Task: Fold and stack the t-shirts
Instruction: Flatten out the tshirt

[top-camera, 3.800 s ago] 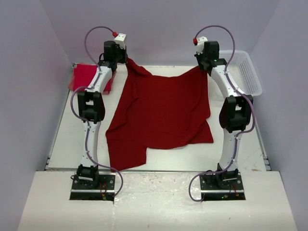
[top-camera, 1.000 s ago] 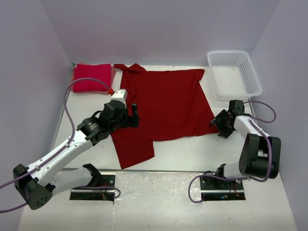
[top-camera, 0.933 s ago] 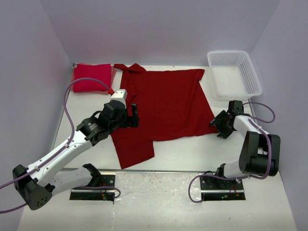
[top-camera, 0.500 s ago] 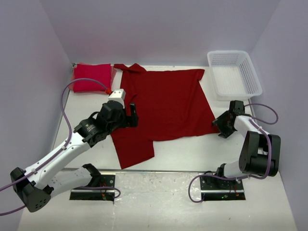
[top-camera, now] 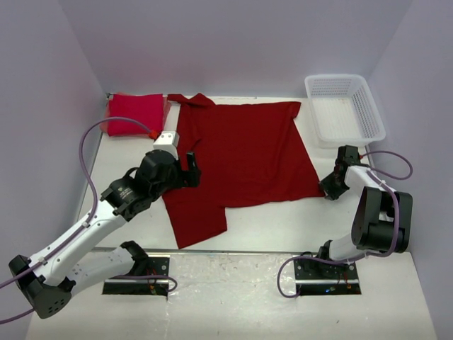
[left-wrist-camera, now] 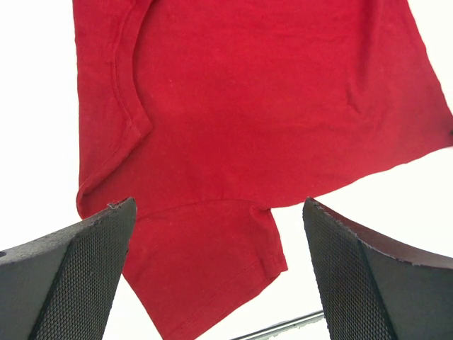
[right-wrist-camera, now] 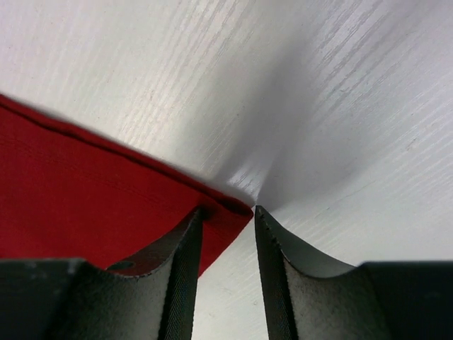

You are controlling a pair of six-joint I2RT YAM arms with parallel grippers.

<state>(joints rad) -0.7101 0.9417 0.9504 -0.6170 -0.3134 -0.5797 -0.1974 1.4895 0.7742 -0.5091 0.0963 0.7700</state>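
A dark red t-shirt (top-camera: pixel 241 152) lies spread flat on the white table, neck toward the left side. My left gripper (top-camera: pixel 188 168) hovers over its left edge, wide open. In the left wrist view (left-wrist-camera: pixel 219 205) the sleeve and collar (left-wrist-camera: pixel 269 106) show between the fingers, untouched. My right gripper (top-camera: pixel 329 188) is down at the shirt's near right corner. In the right wrist view (right-wrist-camera: pixel 228 210) the jaws stand narrowly apart, with the hem corner (right-wrist-camera: pixel 85 191) lying between them and a gap still showing. A folded bright red t-shirt (top-camera: pixel 134 113) rests at the far left corner.
A white lattice basket (top-camera: pixel 375 117) stands at the far right corner, just beyond the right arm. Lilac walls close in the table on three sides. A metal strip (top-camera: pixel 233 250) runs along the near table edge, in front of the arm bases.
The right gripper slid to the shirt's near right corner and its jaws opened, then narrowed around the hem. The left arm moved toward the near side and opened wide. The shirt has not moved.
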